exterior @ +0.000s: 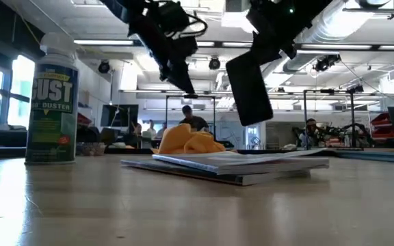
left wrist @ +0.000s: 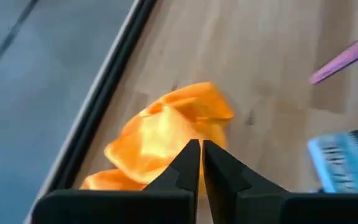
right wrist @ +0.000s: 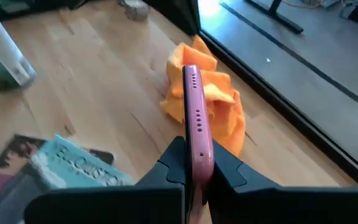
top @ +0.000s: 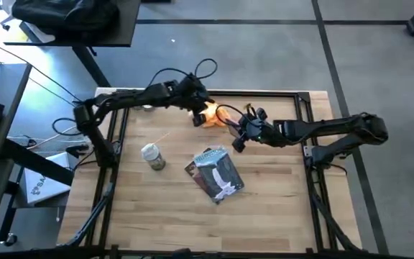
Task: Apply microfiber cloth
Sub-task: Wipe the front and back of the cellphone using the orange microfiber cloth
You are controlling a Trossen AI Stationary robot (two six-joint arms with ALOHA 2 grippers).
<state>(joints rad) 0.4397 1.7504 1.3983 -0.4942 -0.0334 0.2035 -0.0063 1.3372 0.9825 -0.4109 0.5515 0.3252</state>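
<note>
- High view: the microfiber cloth [top: 208,114], a bright orange crumpled heap, lies on the wooden table [top: 264,208] a little above the middle of the frame, close to the table's far edge.
- The left gripper [top: 197,109] comes in from the upper left and sits right at the cloth's left side, the nearer of the two. In the left wrist view its fingers [left wrist: 185,163] are pressed together with nothing between them, and the cloth fills the centre just beyond the tips.
- The right gripper [top: 240,135] reaches in from the right, just beside the cloth's lower right. It is clamped on a phone [right wrist: 196,118] with a pink edge, held on edge, long axis pointing toward the cloth.
- In the low view the phone hangs up to the right of the cloth, clear of it.
- Whether the left fingertips touch the cloth cannot be told. A printed packet [exterior: 231,164] hides the cloth's base in the low view.
</note>
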